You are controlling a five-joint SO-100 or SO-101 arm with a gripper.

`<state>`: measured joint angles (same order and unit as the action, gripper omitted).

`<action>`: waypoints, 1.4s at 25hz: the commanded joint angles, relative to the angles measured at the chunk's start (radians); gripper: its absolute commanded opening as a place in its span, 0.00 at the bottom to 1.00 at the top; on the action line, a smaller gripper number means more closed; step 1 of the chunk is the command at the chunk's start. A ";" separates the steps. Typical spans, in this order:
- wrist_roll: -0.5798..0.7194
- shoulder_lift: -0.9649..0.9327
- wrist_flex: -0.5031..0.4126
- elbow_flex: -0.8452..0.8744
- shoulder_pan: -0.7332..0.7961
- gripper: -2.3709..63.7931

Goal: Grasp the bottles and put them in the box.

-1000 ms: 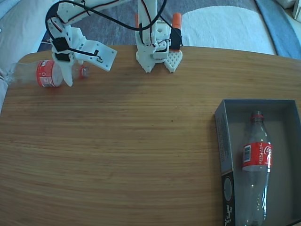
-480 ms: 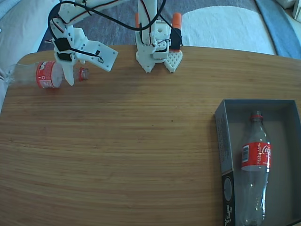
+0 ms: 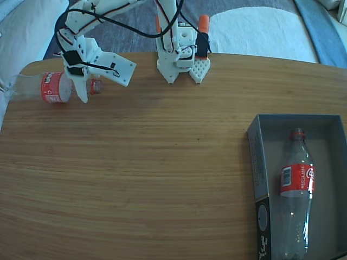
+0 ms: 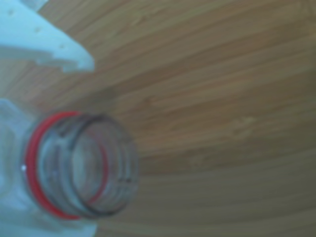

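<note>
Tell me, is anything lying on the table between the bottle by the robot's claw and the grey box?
Nothing: the fixed view shows only bare wooden table between that bottle and the box.

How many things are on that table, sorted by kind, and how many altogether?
Bottles: 2, one lying in the box, one at the table's far left edge by the claw
Box: 1
Robot arm with its claw: 1
Total: 4
</note>
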<state>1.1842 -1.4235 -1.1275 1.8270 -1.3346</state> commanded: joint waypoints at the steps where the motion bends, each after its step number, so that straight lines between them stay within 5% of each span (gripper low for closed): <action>1: 0.003 -0.011 -0.008 -0.064 -0.005 0.59; 13: 0.002 -0.005 0.002 -0.071 -0.005 0.59; 35: 0.002 -0.005 0.002 -0.069 -0.006 0.22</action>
<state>1.1812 -1.4205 -1.1275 1.8040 -1.3407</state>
